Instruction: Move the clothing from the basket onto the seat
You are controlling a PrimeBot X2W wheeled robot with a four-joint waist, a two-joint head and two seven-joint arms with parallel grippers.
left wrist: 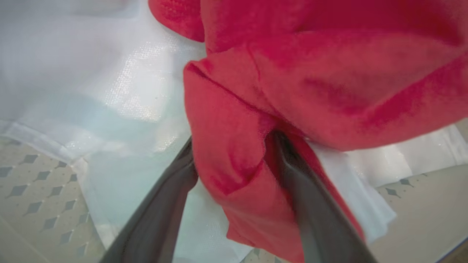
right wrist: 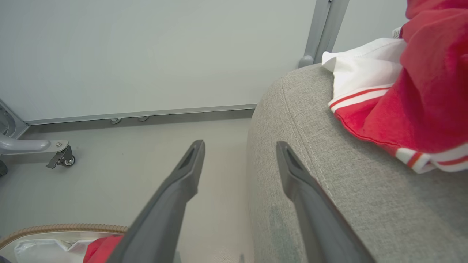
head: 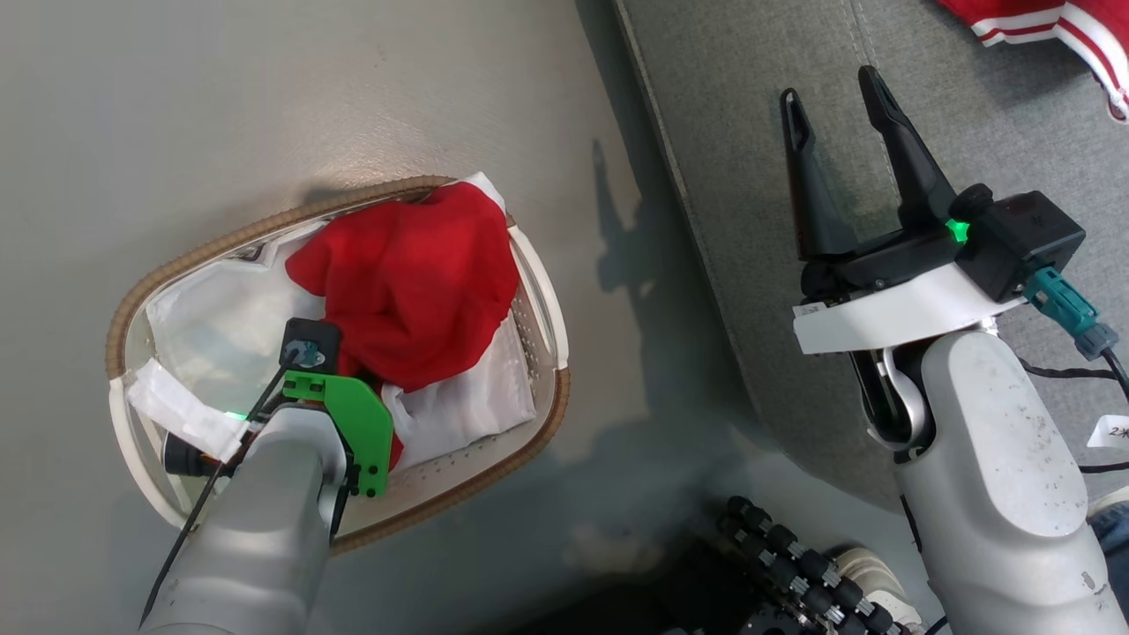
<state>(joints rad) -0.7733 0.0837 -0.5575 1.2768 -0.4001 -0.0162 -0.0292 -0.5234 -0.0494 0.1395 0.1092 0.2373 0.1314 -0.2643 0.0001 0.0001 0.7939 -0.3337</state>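
Observation:
The basket (head: pixel 123 309) stands on the floor left of the seat (head: pixel 750 132), with a white liner (head: pixel 212 326) inside. One red piece of clothing (head: pixel 414 282) lies bunched in its far half. My left arm reaches down into the basket, its green wrist bracket (head: pixel 353 423) covering the fingers. In the left wrist view my left gripper (left wrist: pixel 234 146) is open, its two fingers straddling a fold of the red clothing (left wrist: pixel 329 73). My right gripper (head: pixel 829 88) hangs open and empty over the seat's left edge (right wrist: pixel 329 182). A second red-and-white garment (right wrist: pixel 420 91) lies on the seat.
Grey floor surrounds the basket. A dark roller assembly (head: pixel 785 556) and a person's white shoe (head: pixel 869 573) sit at the bottom near the seat's corner. A wheeled metal leg (right wrist: pixel 62 159) and a pale wall (right wrist: pixel 146 54) lie across the floor from the seat.

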